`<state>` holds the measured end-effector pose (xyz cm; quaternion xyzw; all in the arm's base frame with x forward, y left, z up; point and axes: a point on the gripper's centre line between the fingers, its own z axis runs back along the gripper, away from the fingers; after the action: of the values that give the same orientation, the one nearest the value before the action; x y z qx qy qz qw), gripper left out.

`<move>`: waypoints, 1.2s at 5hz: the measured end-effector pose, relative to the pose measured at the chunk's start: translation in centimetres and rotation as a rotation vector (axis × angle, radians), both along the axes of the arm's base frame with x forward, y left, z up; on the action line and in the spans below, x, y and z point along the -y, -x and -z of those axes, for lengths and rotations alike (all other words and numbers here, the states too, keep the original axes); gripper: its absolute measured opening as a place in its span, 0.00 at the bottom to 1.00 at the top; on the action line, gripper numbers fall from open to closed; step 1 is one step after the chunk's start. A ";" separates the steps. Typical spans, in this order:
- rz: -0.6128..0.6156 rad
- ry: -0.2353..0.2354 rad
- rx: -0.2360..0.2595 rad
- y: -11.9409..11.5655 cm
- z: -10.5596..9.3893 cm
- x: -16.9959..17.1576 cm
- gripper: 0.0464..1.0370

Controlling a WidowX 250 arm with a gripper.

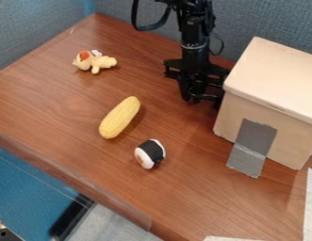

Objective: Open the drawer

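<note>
While pincer (203, 98) hangs, taped wooden box (281, 80) stands just beside.

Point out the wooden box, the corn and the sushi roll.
Wooden box (281, 77): camera view, on its top.
Corn (120, 117): camera view, mid-cob.
Sushi roll (154, 149): camera view, on its black band.

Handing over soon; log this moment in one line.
drawer: none seen open | gripper: beside wooden box | gray tape: down box side | toy corn, sushi: on table
</note>
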<state>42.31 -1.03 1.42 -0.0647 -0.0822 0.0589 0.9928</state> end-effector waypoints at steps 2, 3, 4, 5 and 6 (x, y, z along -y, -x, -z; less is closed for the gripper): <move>-0.013 -0.028 -0.010 0.2 0.1 -1.6 0.08; -0.028 -0.054 -0.022 0.4 0.0 -3.2 0.08; -0.048 -0.080 -0.024 0.6 0.1 -5.1 0.08; -0.078 -0.092 -0.026 0.9 -0.2 -7.1 0.08; -0.090 -0.090 -0.036 1.1 -0.2 -7.8 0.08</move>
<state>41.18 6.75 1.60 -0.0150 -0.0698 0.1008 0.9923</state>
